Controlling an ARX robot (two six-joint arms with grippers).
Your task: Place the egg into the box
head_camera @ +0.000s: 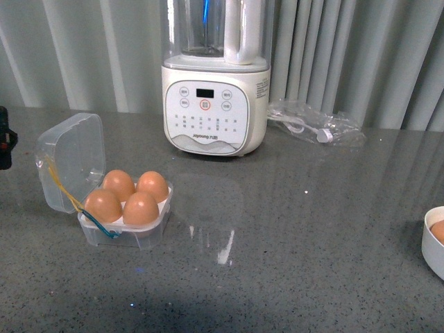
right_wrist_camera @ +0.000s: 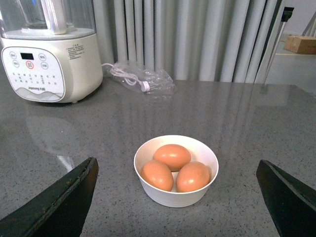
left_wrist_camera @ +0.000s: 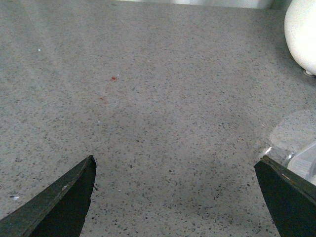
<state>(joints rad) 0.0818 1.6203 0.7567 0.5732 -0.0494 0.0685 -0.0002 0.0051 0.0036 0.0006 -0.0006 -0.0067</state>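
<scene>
Jaws wide apart, both over countertop [left_wrist_camera: 158,123]

You have a grey speckled counter [head_camera: 298,236], stone-like and polished enough to mirror the blender [head_camera: 215,104], whose body is glossy cream plastic under a clear jar [head_camera: 201,28]. The box [head_camera: 69,156] is clear plastic; its eggs [head_camera: 141,207] look smooth with a soft sheen. The bag [head_camera: 316,121] is crinkled film; the bowl [right_wrist_camera: 176,195] smooth white.

The clear plastic box [head_camera: 142,232] sits at the left of the tabletop [head_camera: 291,229], its lid [head_camera: 73,159] tilted open at its left side. Four orange-brown eggs [head_camera: 141,208] stand upright inside, filling it.
</scene>
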